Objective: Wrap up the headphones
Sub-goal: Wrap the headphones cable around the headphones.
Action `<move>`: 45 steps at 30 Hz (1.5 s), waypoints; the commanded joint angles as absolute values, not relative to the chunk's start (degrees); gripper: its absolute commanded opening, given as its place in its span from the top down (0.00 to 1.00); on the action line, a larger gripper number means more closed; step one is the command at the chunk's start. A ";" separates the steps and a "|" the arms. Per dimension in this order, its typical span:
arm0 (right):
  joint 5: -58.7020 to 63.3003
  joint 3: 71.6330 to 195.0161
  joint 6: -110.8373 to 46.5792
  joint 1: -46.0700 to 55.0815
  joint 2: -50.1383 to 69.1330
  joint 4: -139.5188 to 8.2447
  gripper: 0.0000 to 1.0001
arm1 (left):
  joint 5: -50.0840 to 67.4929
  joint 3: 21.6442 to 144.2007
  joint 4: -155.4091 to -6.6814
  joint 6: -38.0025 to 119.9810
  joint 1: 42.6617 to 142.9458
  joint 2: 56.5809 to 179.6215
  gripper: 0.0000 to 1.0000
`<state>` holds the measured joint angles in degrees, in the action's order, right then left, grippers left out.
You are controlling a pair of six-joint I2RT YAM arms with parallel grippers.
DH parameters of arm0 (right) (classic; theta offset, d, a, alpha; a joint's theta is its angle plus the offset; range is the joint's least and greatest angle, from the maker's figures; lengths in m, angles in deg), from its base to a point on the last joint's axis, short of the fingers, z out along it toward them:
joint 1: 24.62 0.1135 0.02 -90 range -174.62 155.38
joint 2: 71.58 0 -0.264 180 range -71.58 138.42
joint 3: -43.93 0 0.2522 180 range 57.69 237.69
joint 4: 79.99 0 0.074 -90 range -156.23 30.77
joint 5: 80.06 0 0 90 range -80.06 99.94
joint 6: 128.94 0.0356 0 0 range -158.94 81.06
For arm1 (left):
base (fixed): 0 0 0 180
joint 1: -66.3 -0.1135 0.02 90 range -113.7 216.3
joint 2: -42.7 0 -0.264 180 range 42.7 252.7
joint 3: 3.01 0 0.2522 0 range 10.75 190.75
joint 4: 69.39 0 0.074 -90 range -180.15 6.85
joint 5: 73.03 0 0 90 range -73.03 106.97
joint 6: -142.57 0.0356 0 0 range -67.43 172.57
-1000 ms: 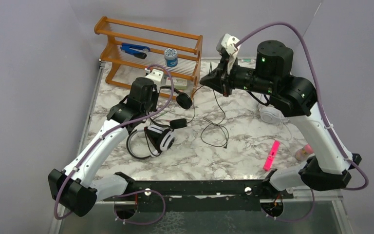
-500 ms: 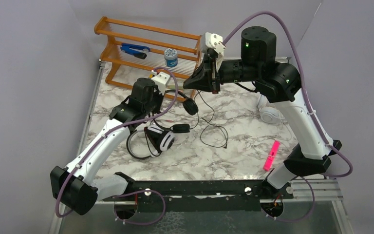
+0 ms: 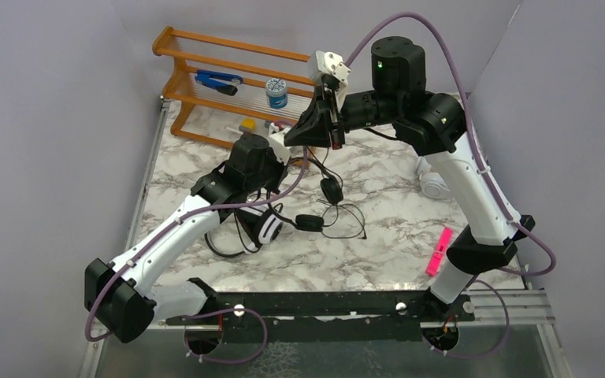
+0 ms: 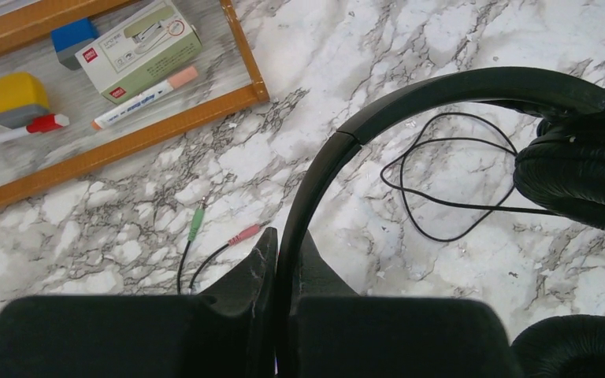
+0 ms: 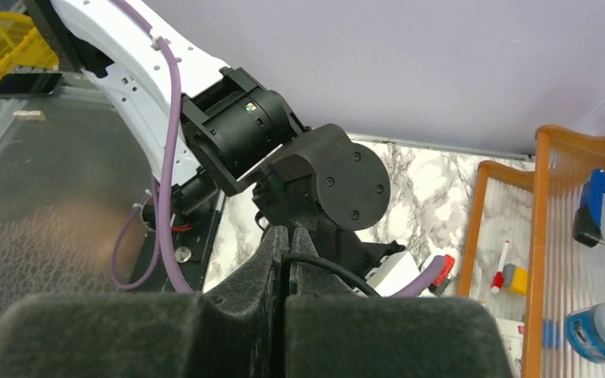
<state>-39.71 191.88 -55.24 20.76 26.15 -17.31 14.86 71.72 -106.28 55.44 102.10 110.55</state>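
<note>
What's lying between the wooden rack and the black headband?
A green plug and a pink plug lying on the marble, seen in the left wrist view.

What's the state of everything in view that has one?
Small all-black wired headphones: held by the headband, cord loose.
Left fingers: shut on that headband.
Thin black cord: pinched, not wound.
Right fingers: shut on that cord.
White headphones with black ear pads: lying flat, untouched.
All-white headphones: lying flat, partly hidden behind the right arm.
Blue stapler: closed.
Blue-lidded jar: upright, lid on.
</note>
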 commanded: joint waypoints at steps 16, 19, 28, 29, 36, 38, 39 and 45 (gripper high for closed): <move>-23.15 181.94 -54.80 20.87 12.55 -6.54 1.00 | 14.12 64.03 -103.03 61.08 106.29 99.88 1.00; -33.38 175.05 -51.90 20.86 9.16 -8.03 1.00 | 26.38 66.67 -104.26 57.93 106.29 102.12 1.00; -23.66 155.96 -50.48 20.90 0.30 -8.01 1.00 | 28.52 68.63 -99.88 51.32 106.03 101.09 1.00; -21.99 155.32 -51.25 20.90 -0.02 -8.17 1.00 | 27.96 68.84 -99.45 50.99 106.03 100.89 1.00; -31.03 160.07 -54.67 20.90 4.99 -4.82 0.99 | 30.08 73.52 -100.16 49.46 105.90 102.05 1.00; -35.31 161.64 -55.22 20.91 5.84 -3.86 0.99 | 33.31 75.70 -102.26 48.72 105.85 103.63 1.00; -35.85 161.42 -54.80 20.90 5.33 -4.47 0.99 | 35.04 76.39 -103.24 48.37 105.76 104.21 1.00; -37.02 159.11 -53.81 20.86 2.72 -3.35 1.00 | 42.22 75.30 -105.13 42.33 101.31 102.04 1.00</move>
<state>-32.74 159.77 -53.86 20.79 4.84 -5.85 35.84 74.87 -104.40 48.30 105.11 103.80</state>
